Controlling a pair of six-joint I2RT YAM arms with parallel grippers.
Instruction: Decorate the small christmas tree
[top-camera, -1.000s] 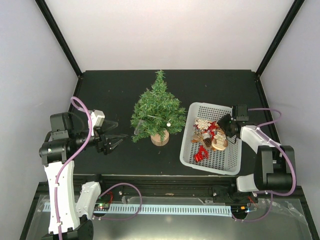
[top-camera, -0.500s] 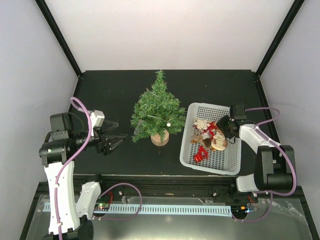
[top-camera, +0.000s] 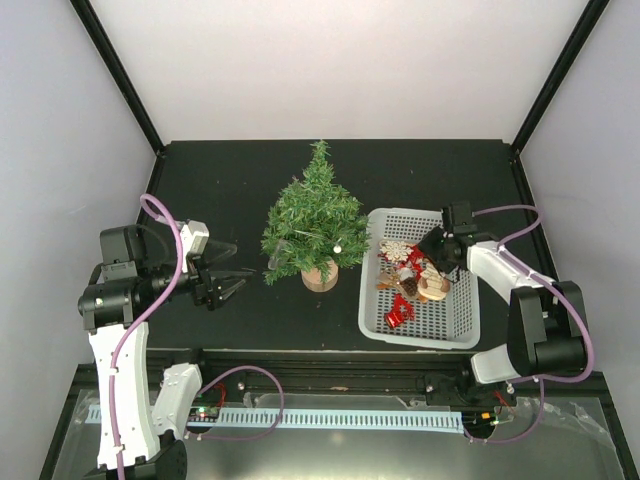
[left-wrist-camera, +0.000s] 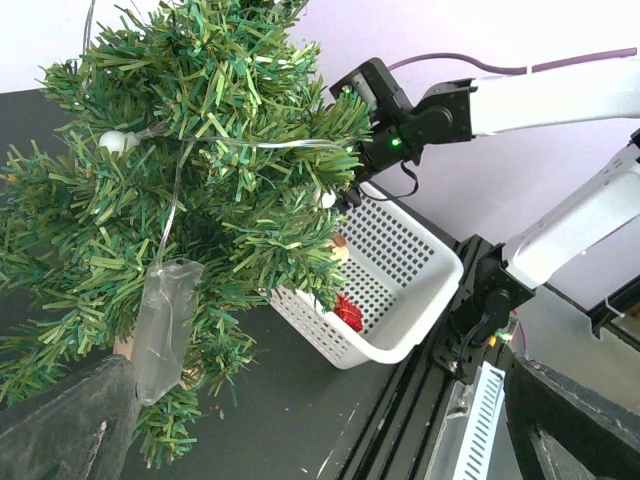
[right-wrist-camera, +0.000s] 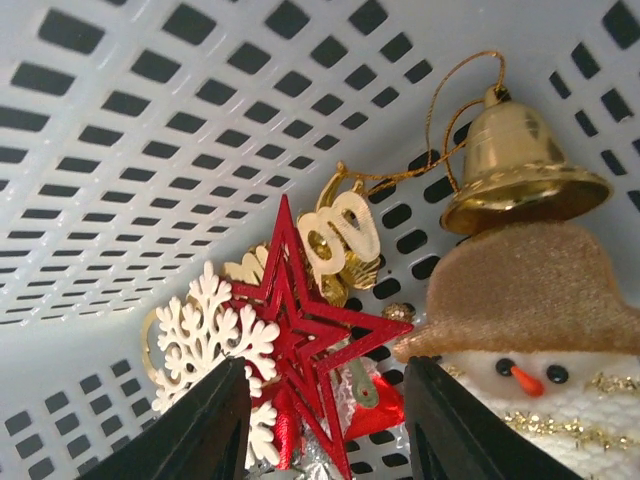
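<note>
The small christmas tree (top-camera: 315, 222), dark green on a round wooden base, stands mid-table with a clear light string and white bulbs on it; it fills the left wrist view (left-wrist-camera: 190, 190). The white basket (top-camera: 420, 320) to its right holds ornaments. My right gripper (top-camera: 432, 250) is open down in the basket, jaws either side of a red star (right-wrist-camera: 315, 320), with a white snowflake (right-wrist-camera: 215, 335), a gold bell (right-wrist-camera: 520, 165) and a snowman (right-wrist-camera: 545, 330) beside it. My left gripper (top-camera: 228, 268) is open and empty, left of the tree.
The basket (left-wrist-camera: 400, 280) also shows in the left wrist view with a red ornament (left-wrist-camera: 348, 310) inside. The black table ends at a rail near the arm bases. White walls and black frame posts stand at the back and sides.
My right gripper has moved left inside the basket, and the basket has shifted slightly left with it. The left arm and the tree have not moved.
</note>
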